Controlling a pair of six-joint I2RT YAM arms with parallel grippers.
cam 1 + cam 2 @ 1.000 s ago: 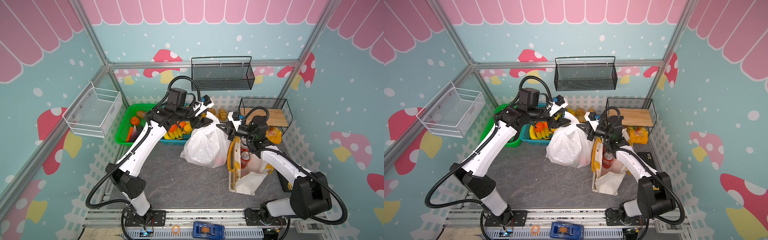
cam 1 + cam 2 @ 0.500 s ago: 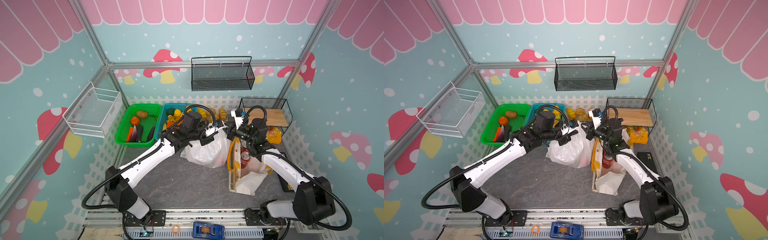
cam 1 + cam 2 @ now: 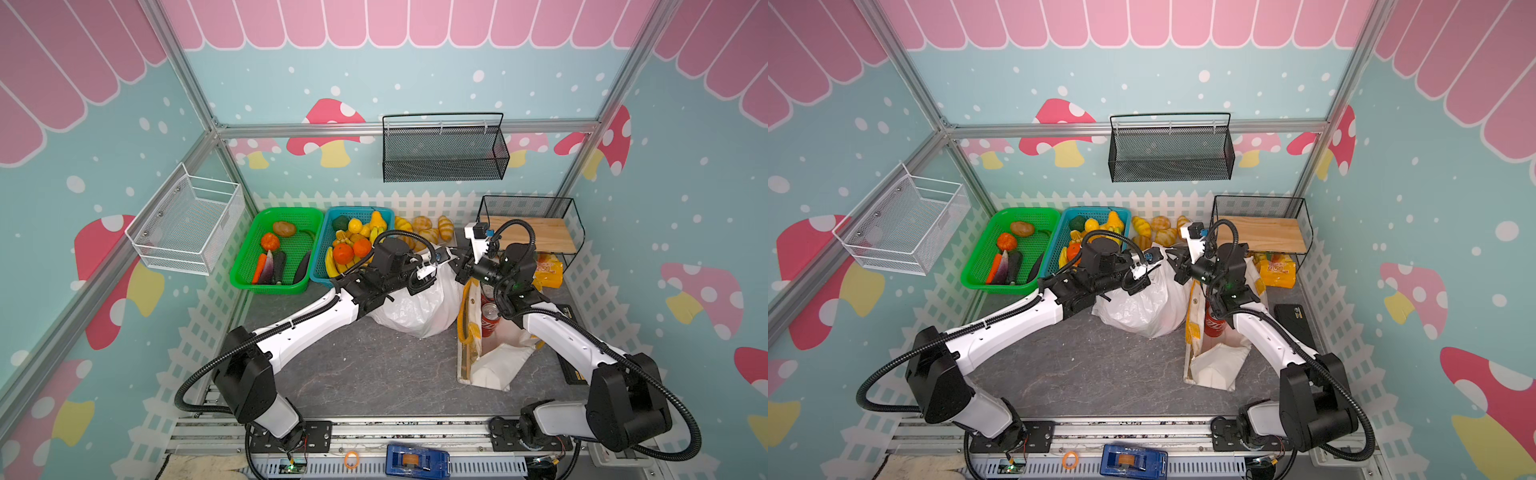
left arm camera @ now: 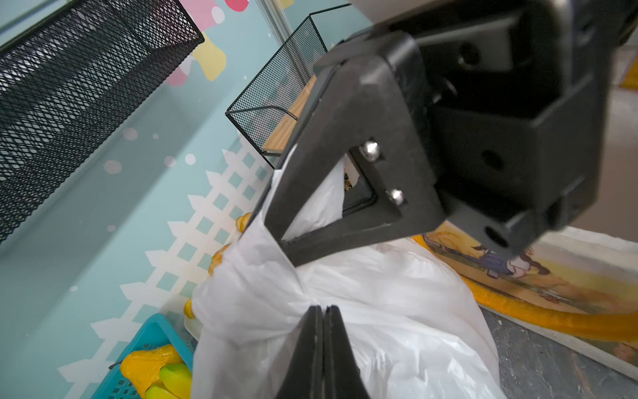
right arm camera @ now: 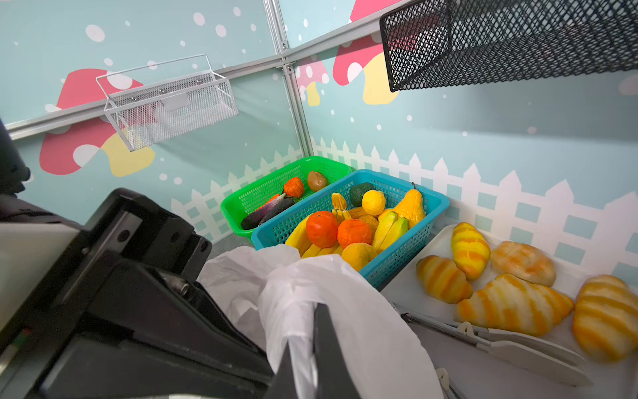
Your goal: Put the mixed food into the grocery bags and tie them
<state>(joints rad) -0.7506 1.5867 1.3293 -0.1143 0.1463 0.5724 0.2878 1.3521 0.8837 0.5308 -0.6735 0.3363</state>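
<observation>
The thin white plastic bag [image 3: 415,307] [image 3: 1142,307] sits bulging at mid-table, its top gathered upward. My left gripper [image 3: 430,272] [image 4: 322,307] is shut on bunched plastic at the bag's top. Facing it, my right gripper [image 3: 459,266] [image 5: 303,328] is shut on a twisted strip of the same bag. The two grippers nearly touch above the bag. To the right stands the stiff white tote with yellow handles [image 3: 494,361] [image 3: 1217,361], and a red soda can [image 3: 490,318] [image 3: 1214,322] stands inside it. What the plastic bag holds is hidden.
At the back are a green basket [image 3: 249,274] of vegetables, a blue basket [image 3: 322,237] of fruit, croissants [image 3: 432,230] on a white tray with tongs [image 5: 500,342], and a black wire shelf [image 3: 528,232]. A yellow packet [image 3: 548,270] lies behind the tote.
My left arm swung down from over the fruit basket to the bag's top, and its gripper closed there. My right gripper kept its hold and barely moved.
</observation>
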